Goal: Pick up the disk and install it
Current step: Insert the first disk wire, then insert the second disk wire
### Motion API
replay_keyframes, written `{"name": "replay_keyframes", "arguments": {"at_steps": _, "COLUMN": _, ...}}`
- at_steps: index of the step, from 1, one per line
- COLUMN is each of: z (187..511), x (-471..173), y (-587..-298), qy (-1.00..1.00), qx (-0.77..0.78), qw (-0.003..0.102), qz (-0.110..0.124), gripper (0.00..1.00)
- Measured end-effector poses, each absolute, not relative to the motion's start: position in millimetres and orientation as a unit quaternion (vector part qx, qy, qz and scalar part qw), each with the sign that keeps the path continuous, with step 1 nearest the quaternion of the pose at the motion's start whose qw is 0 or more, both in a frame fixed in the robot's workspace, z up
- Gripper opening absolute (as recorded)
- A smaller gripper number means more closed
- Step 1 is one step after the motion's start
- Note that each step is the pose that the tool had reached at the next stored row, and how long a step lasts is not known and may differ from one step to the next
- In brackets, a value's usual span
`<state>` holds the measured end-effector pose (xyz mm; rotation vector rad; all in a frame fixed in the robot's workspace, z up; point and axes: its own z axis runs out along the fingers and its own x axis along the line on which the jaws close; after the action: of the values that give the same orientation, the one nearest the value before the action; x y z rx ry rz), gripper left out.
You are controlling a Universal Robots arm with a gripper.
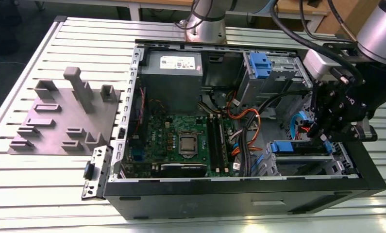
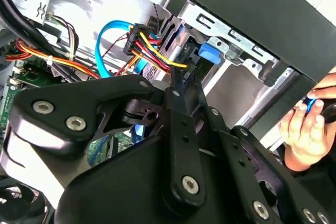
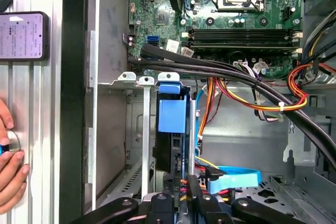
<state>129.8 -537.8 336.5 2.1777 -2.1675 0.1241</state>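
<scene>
Disk [image 3: 171, 116]: blue-framed flat drive, is sitting inside grey metal bay [image 3: 144, 129].
Gripper [image 3: 178, 196]: black, is hovering at its cabled end; open or closed, cannot tell.

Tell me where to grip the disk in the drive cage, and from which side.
Probably by the blue carrier framing the disk, coming from the case's open side. The disk sits on edge between the drive cage rails, so its flat faces look walled in, and cables crowd its connector end.
</scene>
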Motion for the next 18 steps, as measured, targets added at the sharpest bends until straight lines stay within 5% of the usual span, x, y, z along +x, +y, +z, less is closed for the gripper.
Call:
{"name": "replay_keyframes", "arguments": {"at_steps": 5, "z": 337.8, "x": 129.8, "y": -537.7, "qy": -0.704, "qx": 0.708, "qw": 0.033, "qz": 0.040, "gripper": 0.24}}
{"name": "replay_keyframes", "arguments": {"at_steps": 9, "z": 337.9, "x": 129.8, "y": -537.8, "qy": -0.704, "qx": 0.708, "qw": 0.033, "qz": 0.040, "gripper": 0.11}}
{"name": "replay_keyframes", "arguments": {"at_steps": 18, "z": 337.9, "x": 129.8, "y": -537.8, "qy": -0.705, "qx": 0.708, "qw": 0.032, "qz": 0.039, "gripper": 0.11}}
